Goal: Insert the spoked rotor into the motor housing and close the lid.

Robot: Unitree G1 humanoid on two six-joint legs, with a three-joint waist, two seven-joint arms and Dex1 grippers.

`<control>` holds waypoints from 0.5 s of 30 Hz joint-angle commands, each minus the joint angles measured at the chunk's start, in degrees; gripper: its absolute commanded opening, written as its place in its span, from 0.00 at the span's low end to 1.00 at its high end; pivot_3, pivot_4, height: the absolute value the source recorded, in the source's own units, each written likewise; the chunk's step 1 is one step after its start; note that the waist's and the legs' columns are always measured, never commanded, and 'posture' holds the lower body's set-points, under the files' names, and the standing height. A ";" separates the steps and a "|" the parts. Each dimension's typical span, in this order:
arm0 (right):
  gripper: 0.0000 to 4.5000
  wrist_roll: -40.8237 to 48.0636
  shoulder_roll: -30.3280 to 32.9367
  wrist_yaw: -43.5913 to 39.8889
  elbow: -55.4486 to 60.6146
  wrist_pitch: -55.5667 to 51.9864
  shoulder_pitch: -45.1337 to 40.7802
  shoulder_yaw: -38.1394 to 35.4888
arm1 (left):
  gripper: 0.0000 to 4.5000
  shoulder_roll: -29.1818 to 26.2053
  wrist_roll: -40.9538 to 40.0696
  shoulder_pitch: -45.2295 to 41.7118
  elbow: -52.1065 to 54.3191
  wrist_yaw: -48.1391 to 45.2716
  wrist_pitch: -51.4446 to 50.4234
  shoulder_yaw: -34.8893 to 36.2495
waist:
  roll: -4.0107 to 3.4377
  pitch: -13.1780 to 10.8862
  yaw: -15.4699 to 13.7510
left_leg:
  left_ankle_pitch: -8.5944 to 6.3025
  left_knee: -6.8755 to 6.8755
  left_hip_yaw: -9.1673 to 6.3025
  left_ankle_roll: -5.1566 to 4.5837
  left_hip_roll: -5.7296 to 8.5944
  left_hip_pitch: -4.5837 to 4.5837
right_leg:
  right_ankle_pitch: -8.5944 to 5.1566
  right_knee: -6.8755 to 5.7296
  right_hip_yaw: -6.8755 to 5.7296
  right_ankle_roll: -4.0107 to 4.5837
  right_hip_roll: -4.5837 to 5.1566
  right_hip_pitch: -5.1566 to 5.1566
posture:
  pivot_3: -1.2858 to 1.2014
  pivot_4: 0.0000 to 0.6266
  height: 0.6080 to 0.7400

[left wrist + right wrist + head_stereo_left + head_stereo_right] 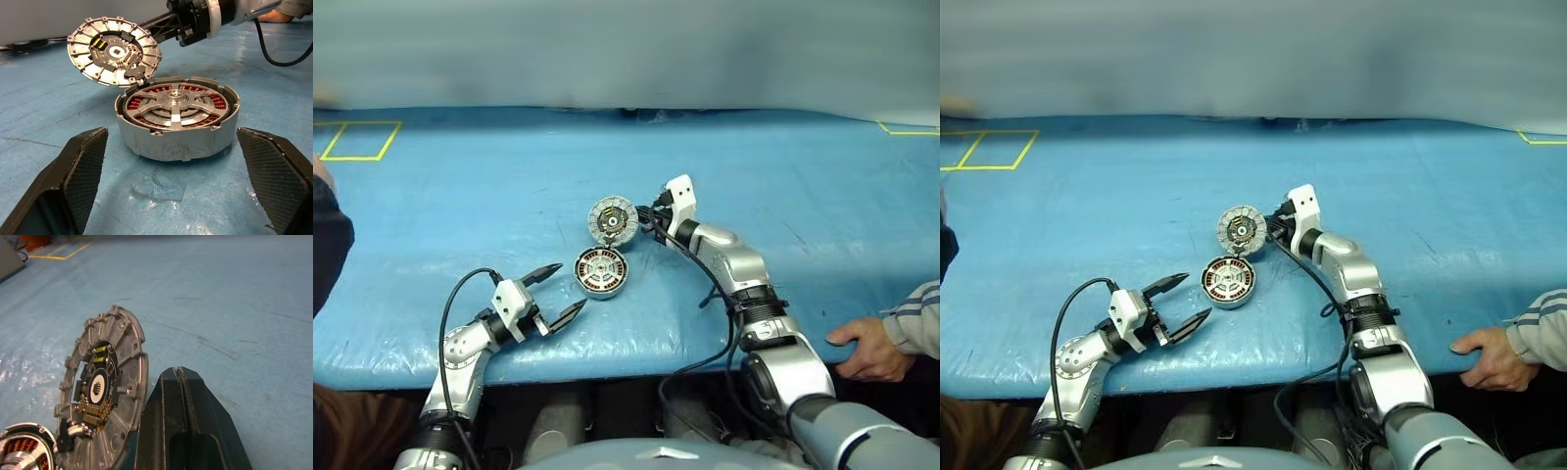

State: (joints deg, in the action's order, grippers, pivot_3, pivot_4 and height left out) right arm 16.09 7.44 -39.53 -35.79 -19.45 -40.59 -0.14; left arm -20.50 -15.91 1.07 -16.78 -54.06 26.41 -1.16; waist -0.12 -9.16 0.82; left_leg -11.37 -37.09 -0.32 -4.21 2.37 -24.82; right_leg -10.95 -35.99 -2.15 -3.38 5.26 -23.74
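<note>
**Rotor seated, lid waiting to be swung shut**

The spoked rotor [173, 105] is sitting inside the motor housing [178, 137] on the blue table [803, 196], copper windings showing between its spokes, so insertion looks done. The lid [105, 406] is standing open, hinged at the housing's far edge. The right gripper [181, 426], fingers pressed together and empty, is positioned just behind the lid's rim, likely to push it down. The left gripper [553, 292] is hovering near the housing with fingers spread wide, holding nothing. Closing remains.

The motor housing [19, 450] is cut off at the right wrist view's corner; the lid's [105, 406] lower edge is too.
</note>
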 commanded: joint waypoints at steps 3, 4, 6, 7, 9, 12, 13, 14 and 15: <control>0.01 4.85 -1.91 -8.33 -3.87 -1.25 -4.02 -2.38 | 1.00 -0.05 -0.02 0.38 1.32 0.40 0.49 -0.12 | -0.02 -0.01 0.08 | 0.00 0.04 0.00 0.01 0.00 0.01 | 0.00 0.00 0.01 0.00 0.01 -0.01 | 0.52 0.24 1.00; 0.01 5.27 -2.03 -9.39 -4.01 -1.74 -4.21 -2.39 | 1.00 -0.05 -0.03 0.47 1.41 0.45 0.47 -0.14 | -0.03 -0.02 0.09 | 0.00 0.05 0.00 0.01 0.00 0.01 | 0.00 0.00 0.01 0.00 0.01 -0.01 | 0.52 0.24 1.00; 0.01 5.23 -1.95 -11.19 -3.52 -2.40 -4.10 -1.77 | 1.00 -0.05 -0.02 0.62 1.53 0.52 0.45 -0.15 | -0.03 -0.02 0.13 | -0.01 0.05 0.00 0.02 0.00 0.01 | -0.01 0.00 0.03 0.01 0.03 -0.02 | 0.52 0.24 1.00; 0.01 5.22 -1.87 -11.97 -2.87 -2.82 -3.84 -1.52 | 1.00 -0.07 -0.03 0.71 1.63 0.54 0.43 -0.15 | -0.03 -0.02 0.13 | -0.01 0.05 0.00 0.03 0.00 0.01 | -0.01 0.00 0.03 0.02 0.06 -0.02 | 0.52 0.24 1.00; 0.01 6.23 -1.58 -14.54 0.51 -4.86 -2.46 -0.95 | 1.00 -0.11 -0.07 0.88 1.72 0.57 0.35 -0.12 | -0.05 -0.03 0.20 | -0.06 0.05 -0.01 0.11 0.00 0.01 | -0.01 0.00 0.03 0.03 0.16 -0.03 | 0.52 0.24 1.00; 0.01 6.94 -0.91 -17.01 6.39 -7.60 0.25 0.77 | 1.00 -0.22 -0.23 1.09 1.79 0.51 0.17 -0.03 | -0.05 -0.03 0.19 | -0.12 0.07 -0.01 0.21 0.00 0.00 | -0.01 0.00 0.04 0.03 0.24 -0.05 | 0.52 0.24 1.00; 0.01 6.76 -0.59 -17.46 8.52 -8.29 1.39 1.68 | 1.00 -0.27 -0.27 1.14 1.79 0.48 0.15 0.01 | -0.05 -0.03 0.17 | -0.12 0.08 -0.01 0.21 0.00 0.00 | -0.01 0.00 0.03 0.02 0.25 -0.06 | 0.52 0.24 1.00; 0.01 6.64 -0.37 -17.65 10.09 -8.86 2.21 2.27 | 1.00 -0.31 -0.30 1.17 1.79 0.45 0.14 0.04 | -0.05 -0.03 0.20 | -0.12 0.09 -0.01 0.21 0.00 -0.01 | -0.01 0.00 0.03 0.01 0.25 -0.07 | 0.52 0.24 1.00; 0.01 6.26 0.11 -18.12 12.39 -9.34 3.60 3.52 | 1.00 -0.38 -0.38 1.21 1.78 0.40 0.08 0.11 | -0.06 -0.03 0.20 | -0.12 0.09 -0.01 0.22 0.00 -0.01 | -0.01 0.00 0.03 0.02 0.26 -0.07 | 0.52 0.24 1.00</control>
State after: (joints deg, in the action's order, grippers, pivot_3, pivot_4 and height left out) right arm 21.63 7.20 -56.23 -27.66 -28.10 -37.67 2.20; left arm -20.53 -15.94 2.01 -16.71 -53.76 26.36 -1.18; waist -0.18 -9.18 1.02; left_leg -11.50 -37.00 -0.34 -4.00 2.36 -24.84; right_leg -10.96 -35.99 -2.11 -3.36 5.53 -23.82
